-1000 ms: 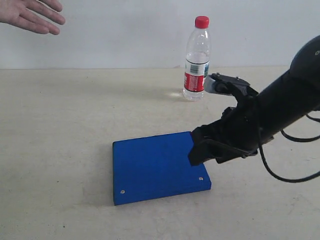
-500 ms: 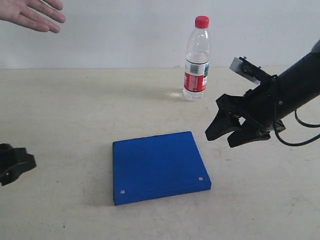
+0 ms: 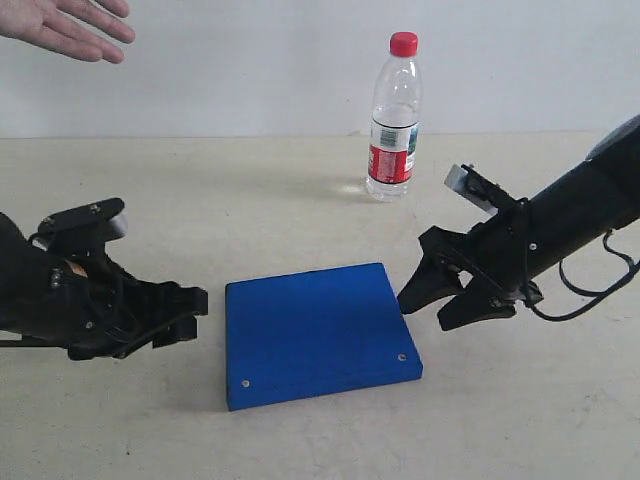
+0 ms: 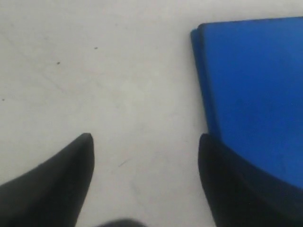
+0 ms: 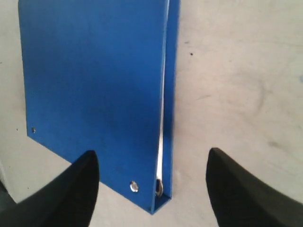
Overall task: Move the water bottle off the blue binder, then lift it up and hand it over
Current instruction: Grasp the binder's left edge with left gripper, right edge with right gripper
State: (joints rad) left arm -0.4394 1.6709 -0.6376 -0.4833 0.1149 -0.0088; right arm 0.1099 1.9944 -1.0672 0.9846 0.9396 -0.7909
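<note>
Blue binder [image 3: 318,335]: flat on pale tabletop [image 3: 150,200], all edges free, bare room around.
Water bottle [image 3: 394,118]: upright behind the binder, well apart; red-and-white label, print apparently too small to read.
Left pincer [image 3: 190,318]: spread, empty, just beside binder's left edge.
Right pincer [image 3: 425,315]: spread, empty, near its right edge.
Open hand [image 3: 65,28]: top left.

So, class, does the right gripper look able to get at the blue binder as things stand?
Probably yes: the right gripper is open just beside the blue binder, nothing lies between them, and the water bottle stands well behind.
</note>
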